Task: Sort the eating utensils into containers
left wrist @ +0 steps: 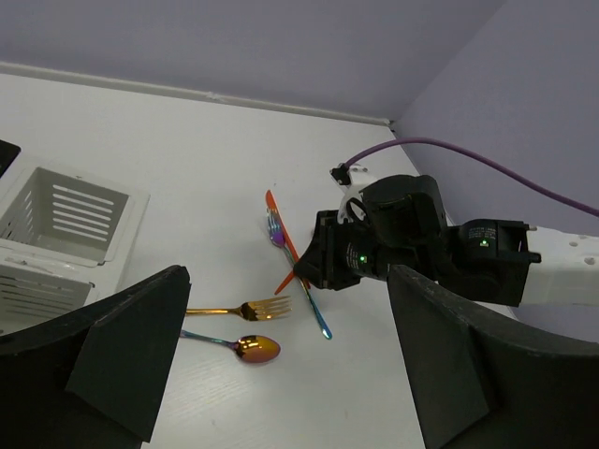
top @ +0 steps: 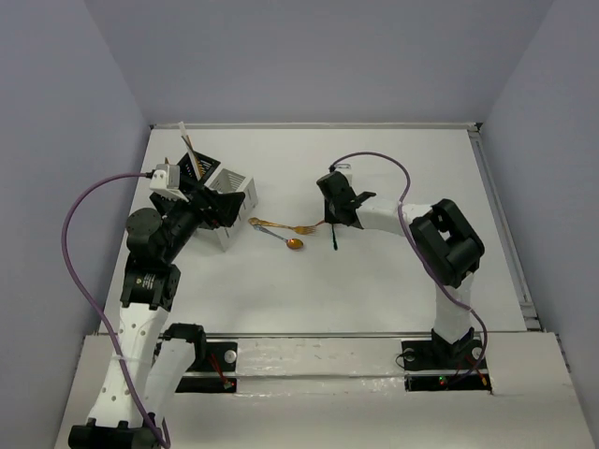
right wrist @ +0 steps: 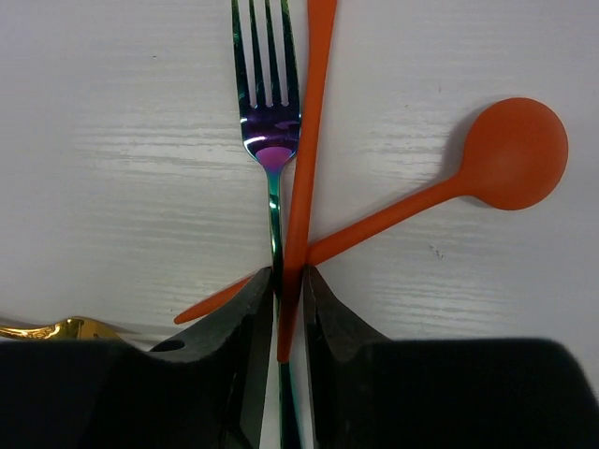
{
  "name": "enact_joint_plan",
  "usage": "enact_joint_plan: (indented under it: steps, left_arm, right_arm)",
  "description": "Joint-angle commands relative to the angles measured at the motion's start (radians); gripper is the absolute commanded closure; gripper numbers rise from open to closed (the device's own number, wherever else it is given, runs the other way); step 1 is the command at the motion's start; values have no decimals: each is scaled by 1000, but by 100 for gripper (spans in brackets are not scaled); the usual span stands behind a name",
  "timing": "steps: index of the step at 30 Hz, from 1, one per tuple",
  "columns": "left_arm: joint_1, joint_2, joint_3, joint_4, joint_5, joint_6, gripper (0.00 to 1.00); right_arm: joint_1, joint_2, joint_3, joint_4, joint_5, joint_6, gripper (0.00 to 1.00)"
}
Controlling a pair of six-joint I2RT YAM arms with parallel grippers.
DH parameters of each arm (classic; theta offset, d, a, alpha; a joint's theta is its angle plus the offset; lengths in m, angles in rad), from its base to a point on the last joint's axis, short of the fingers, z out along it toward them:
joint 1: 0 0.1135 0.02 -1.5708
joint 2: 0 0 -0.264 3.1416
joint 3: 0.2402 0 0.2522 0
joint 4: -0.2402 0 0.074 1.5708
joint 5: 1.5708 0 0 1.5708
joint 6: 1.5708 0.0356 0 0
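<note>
Little is sorted: only a few utensils are seen in the black caddy (top: 190,170). On the desk (top: 374,299), the orange knife (right wrist: 304,140) and rainbow fork (right wrist: 267,94) are pinched by the narrowed right hand (right wrist: 288,309). The left hand (left wrist: 285,318) is held wide and empty. The gold fork (left wrist: 239,309) and orange spoon (right wrist: 515,154) are left.

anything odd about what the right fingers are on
Yes. The right gripper has two utensils between its fingers at once: the iridescent fork and a straight orange piece, side by side. The orange spoon also crosses them there, so a single clean pick looks unlikely.
</note>
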Motion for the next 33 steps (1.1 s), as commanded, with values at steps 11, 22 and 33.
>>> enact_joint_plan:
  steps: [11, 22, 33]
  left_arm:
    - [-5, 7, 8, 51, 16, 9, 1]
    - [-5, 53, 0, 71, 52, -2, 1]
    - [-5, 209, -46, 172, 215, -128, 1]
  right_arm:
    - [1, -62, -11, 24, 6, 4, 89]
    - [1, -160, -76, 78, -37, -15, 92]
    - [79, -451, -316, 357, -222, -59, 93]
